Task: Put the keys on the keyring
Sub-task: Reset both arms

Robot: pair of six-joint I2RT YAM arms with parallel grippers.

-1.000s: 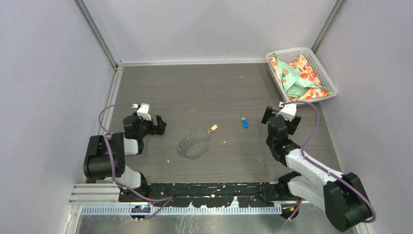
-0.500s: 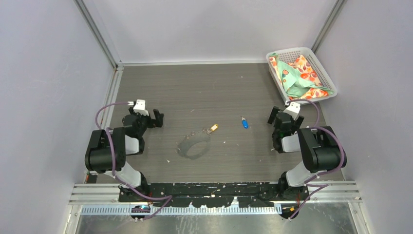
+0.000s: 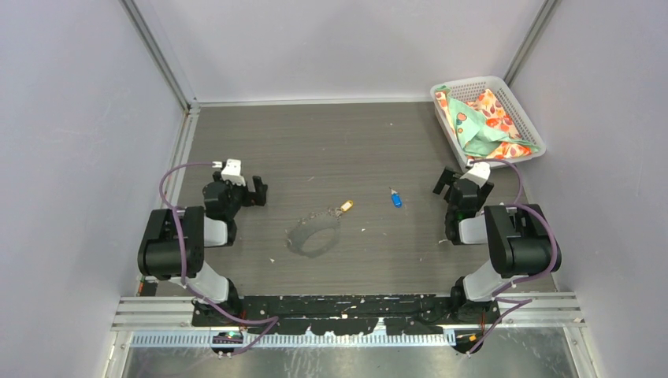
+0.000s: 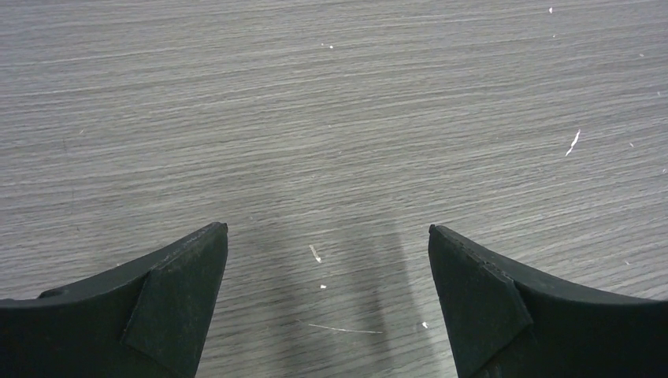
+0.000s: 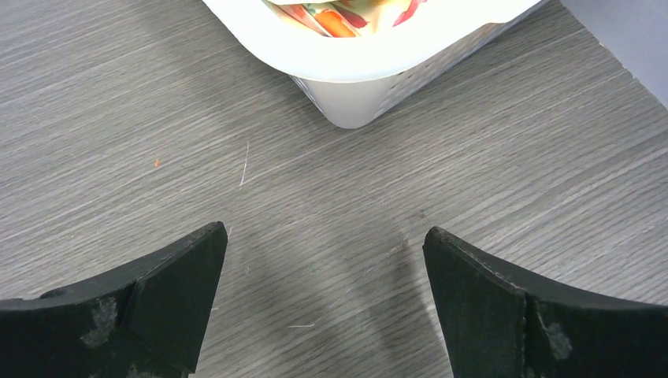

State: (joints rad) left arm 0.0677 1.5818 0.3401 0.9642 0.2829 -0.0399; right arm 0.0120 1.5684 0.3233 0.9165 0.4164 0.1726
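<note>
In the top view the grey cord keyring (image 3: pixel 311 234) lies in a loop on the table near the middle. The yellow-headed key (image 3: pixel 345 207) rests at the loop's upper right end; whether it is threaded on the cord I cannot tell. A blue-headed key (image 3: pixel 395 198) lies loose further right. My left gripper (image 3: pixel 246 189) is folded back at the left, open, with only bare table between its fingers (image 4: pixel 181 299). On the right, my right gripper (image 3: pixel 460 179) is also open and empty, its fingers (image 5: pixel 169 295) pointing toward the basket.
A white plastic basket (image 3: pixel 516 106) holding a patterned cloth stands at the back right; its corner (image 5: pixel 354 110) shows just ahead of the right gripper. Grey walls enclose the table on three sides. A black rail runs along the near edge.
The right arm has folded back toward its base, and its gripper has moved right, away from the blue key. The left gripper shifted slightly. Keys and keyring have not moved.
</note>
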